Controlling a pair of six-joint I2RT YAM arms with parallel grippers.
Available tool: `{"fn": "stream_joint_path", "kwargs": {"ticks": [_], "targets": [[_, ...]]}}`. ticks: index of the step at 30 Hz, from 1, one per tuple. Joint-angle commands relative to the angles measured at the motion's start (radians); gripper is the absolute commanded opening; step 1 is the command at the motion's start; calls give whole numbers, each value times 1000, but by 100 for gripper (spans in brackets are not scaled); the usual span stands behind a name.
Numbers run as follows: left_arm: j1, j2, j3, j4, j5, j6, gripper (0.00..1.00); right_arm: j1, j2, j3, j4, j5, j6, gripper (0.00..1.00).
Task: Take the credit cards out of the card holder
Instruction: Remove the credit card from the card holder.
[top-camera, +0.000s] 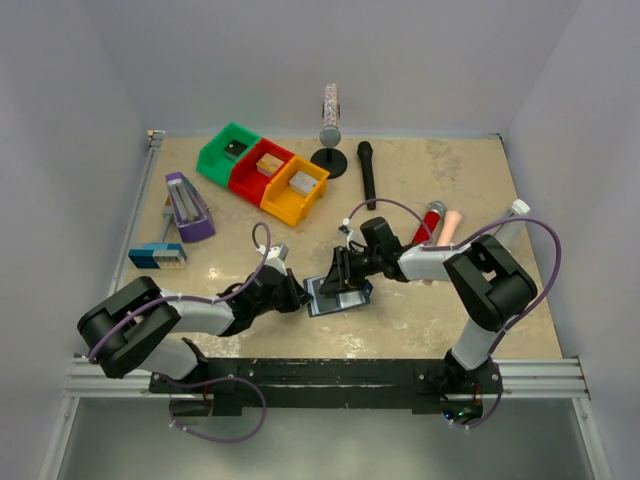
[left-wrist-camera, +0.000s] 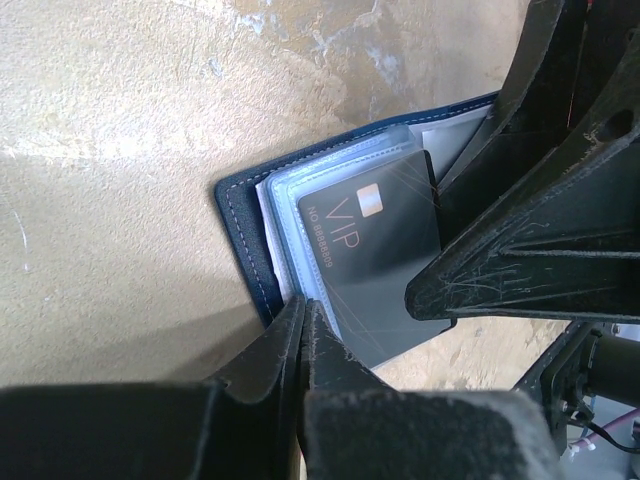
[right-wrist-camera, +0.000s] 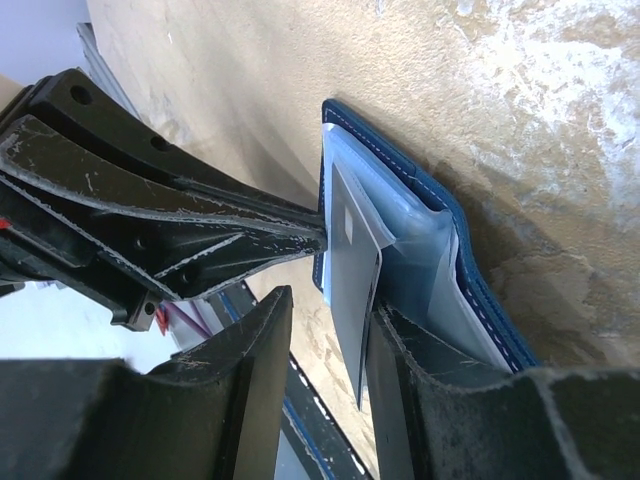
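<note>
The dark blue card holder (top-camera: 335, 298) lies open on the table between both arms. My left gripper (top-camera: 303, 295) is shut on its left edge; the left wrist view shows the closed fingertips (left-wrist-camera: 302, 305) pinching the wallet (left-wrist-camera: 240, 230) by its clear sleeve. A black card (left-wrist-camera: 370, 270) marked VIP sticks partly out of a pocket. My right gripper (top-camera: 343, 278) is open over the wallet (right-wrist-camera: 440, 215). In the right wrist view (right-wrist-camera: 332, 305) the card (right-wrist-camera: 350, 270) stands edge-on between its fingers, against the right one. The tan-gold and silvery cards are hidden.
Green (top-camera: 228, 152), red (top-camera: 260, 170) and yellow (top-camera: 295, 190) bins with small blocks stand at the back left. A purple block (top-camera: 188, 207) and a blue-grey block (top-camera: 157, 256) lie left. A microphone stand (top-camera: 330, 135), a black microphone (top-camera: 367, 175) and a red one (top-camera: 428, 222) lie behind.
</note>
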Motion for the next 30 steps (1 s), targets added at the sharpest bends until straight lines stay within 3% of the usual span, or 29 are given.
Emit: {"fn": "stream_joint_path", "kwargs": {"ticks": [1, 30], "targets": [[-4, -3, -18, -20, -34, -1, 0, 6, -46, 10, -19, 2, -20, 38], [-2, 23, -32, -33, -57, -14, 0, -30, -117, -6, -65, 16, -35, 35]]}}
